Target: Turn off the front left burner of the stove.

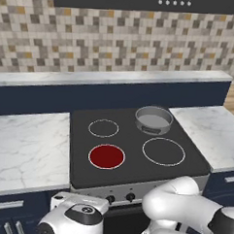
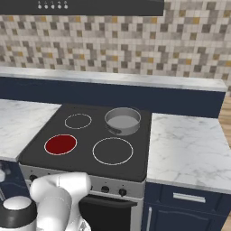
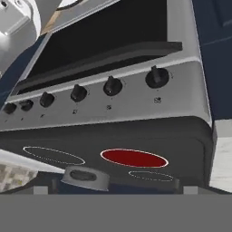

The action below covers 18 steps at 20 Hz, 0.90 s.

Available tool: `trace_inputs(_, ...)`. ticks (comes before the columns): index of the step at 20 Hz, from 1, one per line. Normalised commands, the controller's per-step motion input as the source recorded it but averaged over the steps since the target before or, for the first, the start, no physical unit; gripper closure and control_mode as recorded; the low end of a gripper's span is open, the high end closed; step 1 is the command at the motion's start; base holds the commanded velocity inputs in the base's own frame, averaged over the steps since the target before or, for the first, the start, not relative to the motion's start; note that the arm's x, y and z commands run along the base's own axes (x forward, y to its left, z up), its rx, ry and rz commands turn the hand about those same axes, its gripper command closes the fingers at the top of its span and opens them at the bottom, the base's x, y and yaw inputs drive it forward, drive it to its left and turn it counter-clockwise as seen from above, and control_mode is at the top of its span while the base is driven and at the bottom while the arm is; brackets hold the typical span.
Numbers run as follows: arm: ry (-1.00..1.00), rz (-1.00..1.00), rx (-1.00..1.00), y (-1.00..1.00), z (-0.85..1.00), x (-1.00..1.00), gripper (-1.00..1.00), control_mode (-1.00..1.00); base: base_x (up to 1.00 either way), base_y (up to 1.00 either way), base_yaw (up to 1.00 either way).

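The stove [image 1: 132, 139] is a black glass cooktop with a silver front panel [image 3: 136, 102] and a row of small black knobs [image 3: 113, 85]. Its front left burner [image 1: 106, 156] [image 2: 60, 144] [image 3: 134, 157] glows solid red. The hand view is rolled upside down, so the panel appears above the cooktop. My gripper [image 3: 115, 190] hangs low in front of the panel, a little away from the knobs and touching none of them. Its fingertips [image 3: 41, 190] sit far apart, open, with nothing between them.
A grey round pan [image 1: 154, 119] [image 2: 122, 120] sits on the back right burner. The large front right ring [image 1: 163, 151] and the small back left ring [image 1: 103, 128] are dark. Marble counters [image 1: 25, 148] [image 2: 189, 144] flank the stove. The dark oven door [image 3: 99, 50] lies under the panel.
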Motion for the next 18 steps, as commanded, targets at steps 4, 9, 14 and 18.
trace_inputs(4,-0.01,0.18,-0.15,0.04,-0.39,0.00,-1.00,-1.00,0.00,0.00,0.00)
trace_inputs(9,-0.01,0.14,-0.03,0.00,-0.36,0.00,-1.00,-1.00,0.00,0.00,0.00)
trace_inputs(14,0.00,0.13,-0.03,0.00,-0.33,0.00,-1.00,-1.00,0.00,0.00,0.00)
trace_inputs(18,-0.02,0.13,-0.02,0.00,-0.34,0.00,-1.00,-1.00,0.00,0.00,0.00)
